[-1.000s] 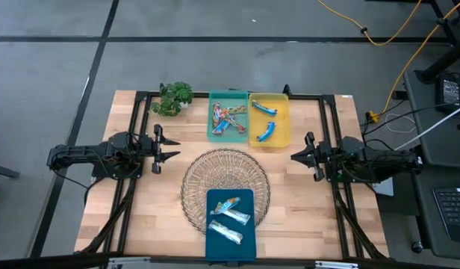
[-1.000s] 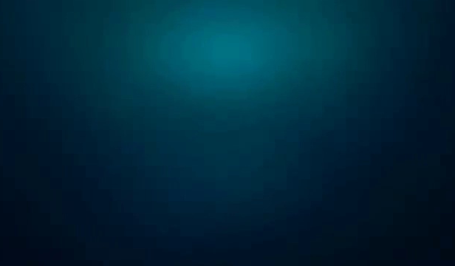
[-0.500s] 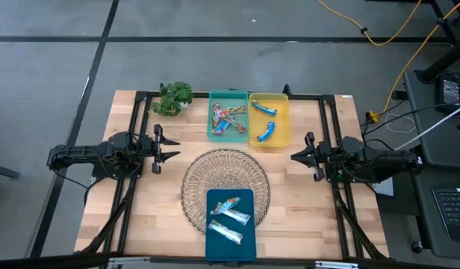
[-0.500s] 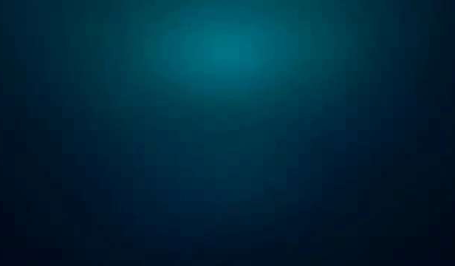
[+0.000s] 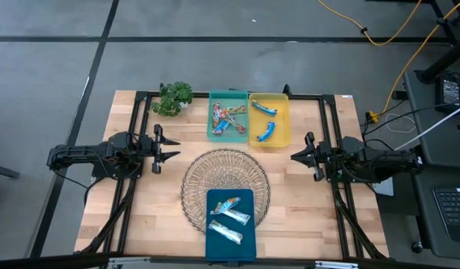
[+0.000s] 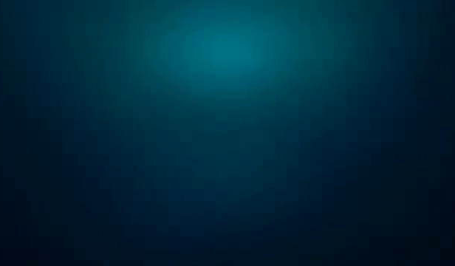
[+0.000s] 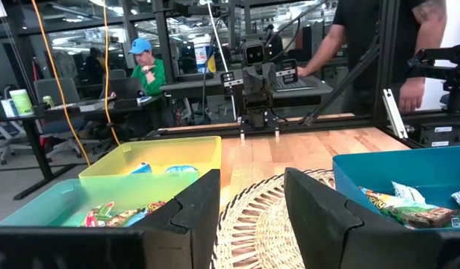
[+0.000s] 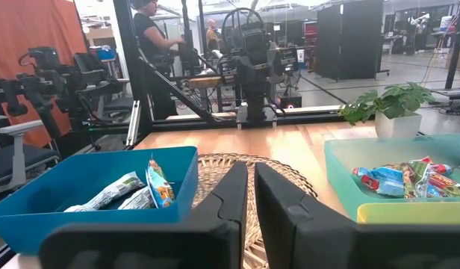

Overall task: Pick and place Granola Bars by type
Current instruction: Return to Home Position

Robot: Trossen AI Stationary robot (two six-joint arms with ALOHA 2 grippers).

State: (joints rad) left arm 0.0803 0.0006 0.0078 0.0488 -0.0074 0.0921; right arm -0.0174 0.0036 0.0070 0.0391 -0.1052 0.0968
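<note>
The wooden table (image 5: pixel 140 217) carries everything, with a dark arm lying low along each side. The round wicker basket (image 5: pixel 215 168) sits in the middle and has no bars loose in it.

The blue tray (image 5: pixel 241 250) lies across the basket's near edge. The green tray (image 5: pixel 210 101) and yellow tray (image 5: pixel 281 131) stand side by side, touching, at the far edge. A small potted plant (image 5: pixel 172 97) stands just left of the green tray.

The left claw (image 5: pixel 176 148) hovers left of the basket, pointing toward it. Its two fingers are spread well apart and hold nothing. The right claw (image 5: pixel 293 157) faces it from the basket's right side. Its fingers are drawn together to a thin slit, also with nothing between them.

The granola bars (image 5: pixel 226 118) are all in trays. A pile of red-orange ones is in the green tray, two blue ones are in the yellow tray, and two pale-wrapped ones and a blue-and-orange one are in the blue tray.
</note>
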